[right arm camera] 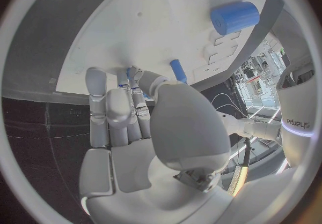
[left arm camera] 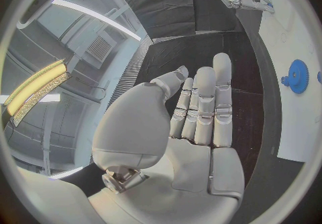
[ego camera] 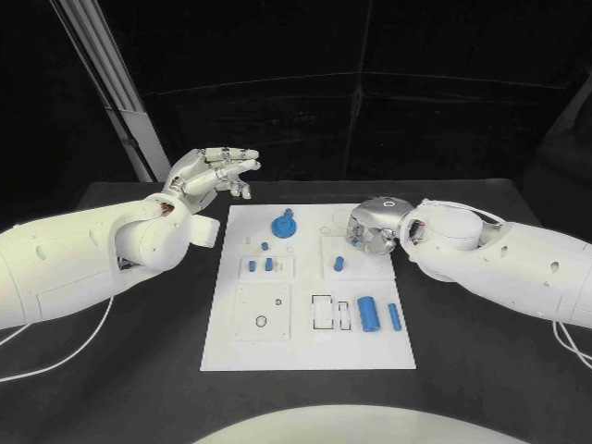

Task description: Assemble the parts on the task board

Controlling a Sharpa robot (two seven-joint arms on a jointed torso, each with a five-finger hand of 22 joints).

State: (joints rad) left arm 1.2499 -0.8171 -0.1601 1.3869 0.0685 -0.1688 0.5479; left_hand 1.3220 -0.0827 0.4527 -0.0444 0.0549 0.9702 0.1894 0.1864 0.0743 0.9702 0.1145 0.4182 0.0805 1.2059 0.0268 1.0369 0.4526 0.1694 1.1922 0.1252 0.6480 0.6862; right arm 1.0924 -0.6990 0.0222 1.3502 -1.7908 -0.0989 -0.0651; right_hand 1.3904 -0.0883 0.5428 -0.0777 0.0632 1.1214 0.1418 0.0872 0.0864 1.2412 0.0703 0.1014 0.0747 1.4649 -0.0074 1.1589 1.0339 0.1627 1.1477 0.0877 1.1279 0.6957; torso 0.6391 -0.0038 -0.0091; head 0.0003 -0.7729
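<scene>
1. Where the black table (ego camera: 109, 388) carries the white rectangular task board (ego camera: 310, 347), we find the board lying between our two arms, its long axis running away from the robot.
2. We note our left hand (ego camera: 214, 173) raised clear of the table beyond the board's far left corner, well apart from every part; its fingers (left arm camera: 213, 95) are straight, close together and hold nothing.
3. We see our right hand (ego camera: 374, 225) lowered over the far right part of the board, fingers curled downward. In the right wrist view its fingertips (right arm camera: 134, 76) come close to a small blue part (right arm camera: 132, 71), but we cannot tell whether they grip it.
4. A small blue peg (ego camera: 339, 265) stands upright on the board just beside the right hand, on the near side.
5. A blue gear-shaped disc (ego camera: 286, 225) sits on the far middle of the board, between the two hands.
6. A thick blue cylinder (ego camera: 370, 314) and a thinner blue rod (ego camera: 393, 317) lie side by side near the board's right edge, nearer the robot than the right hand, both pointing along the board's length.
7. Three small blue pins (ego camera: 260, 260) stand left of centre.
</scene>
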